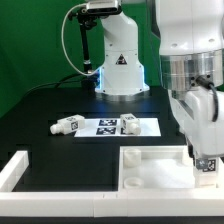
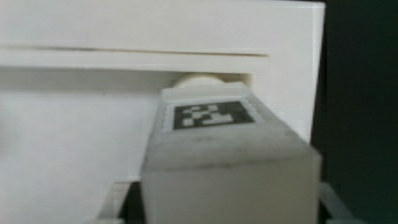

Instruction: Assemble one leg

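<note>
**Claw opens around a leg at the panel's corner**

Claw [image 1: 205, 150] sits low at the near right of the exterior view, opening around a leg [image 2: 217, 130] that the wrist view shows end-on between the two fingers [image 2: 214, 185], its square marker tag facing the camera. The leg's rounded far tip looks to be at or just beside the edge of the big white panel [image 1: 150, 165]; whether it has entered a corner socket cannot be told, since the leg itself hides the spot.

As for handling, the leg reads as a small hard plastic peg: light, stiff, unlikely to bend or crack, but smooth enough to slip or twist in the grip. Its flat tagged faces look like the best place to hold, squarely across the middle, leaving the end free to meet the socket. A hold too close to the tip would probably foul the panel.

Nearer on the left, a white frame rail [image 1: 20, 170] lies along the worktop [image 1: 50, 105]. Further back, a spare leg [image 1: 68, 126] lies on its side just left of the marker board [image 1: 122, 126], apparently touching or nearly touching its end. Farthest off stands the arm's base [image 1: 120, 60] against the green backdrop.
</note>
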You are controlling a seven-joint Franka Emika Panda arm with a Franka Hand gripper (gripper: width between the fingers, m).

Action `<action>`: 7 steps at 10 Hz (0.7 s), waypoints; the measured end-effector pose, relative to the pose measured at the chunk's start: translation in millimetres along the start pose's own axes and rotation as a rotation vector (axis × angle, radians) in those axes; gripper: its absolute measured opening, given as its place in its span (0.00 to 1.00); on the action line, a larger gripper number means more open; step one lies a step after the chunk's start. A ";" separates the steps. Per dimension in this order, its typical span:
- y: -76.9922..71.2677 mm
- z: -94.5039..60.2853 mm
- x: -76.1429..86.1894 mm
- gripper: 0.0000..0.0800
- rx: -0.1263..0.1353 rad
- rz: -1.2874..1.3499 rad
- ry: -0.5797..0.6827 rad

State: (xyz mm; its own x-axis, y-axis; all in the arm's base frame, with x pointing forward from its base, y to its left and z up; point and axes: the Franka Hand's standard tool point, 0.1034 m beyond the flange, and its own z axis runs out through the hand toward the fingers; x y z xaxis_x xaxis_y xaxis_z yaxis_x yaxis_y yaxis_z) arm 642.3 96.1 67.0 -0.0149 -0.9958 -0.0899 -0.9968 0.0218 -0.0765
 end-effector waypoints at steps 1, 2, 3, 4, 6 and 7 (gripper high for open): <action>0.2 0.5 0.1 0.58 0.000 0.000 0.000; 0.2 0.8 -0.1 0.58 -0.001 -0.117 0.008; 0.2 2.8 -6.5 0.75 0.004 -0.344 0.014; -0.3 5.3 -16.9 0.80 0.020 -0.531 0.012; 0.7 5.3 -19.3 0.81 0.017 -0.693 0.008; 0.7 5.6 -18.5 0.81 0.016 -0.755 0.009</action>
State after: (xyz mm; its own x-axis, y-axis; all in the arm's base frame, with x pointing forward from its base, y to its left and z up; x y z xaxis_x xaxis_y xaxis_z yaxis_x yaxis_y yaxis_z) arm 642.3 115.1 63.0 0.6710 -0.7415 0.0011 -0.7353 -0.6655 -0.1283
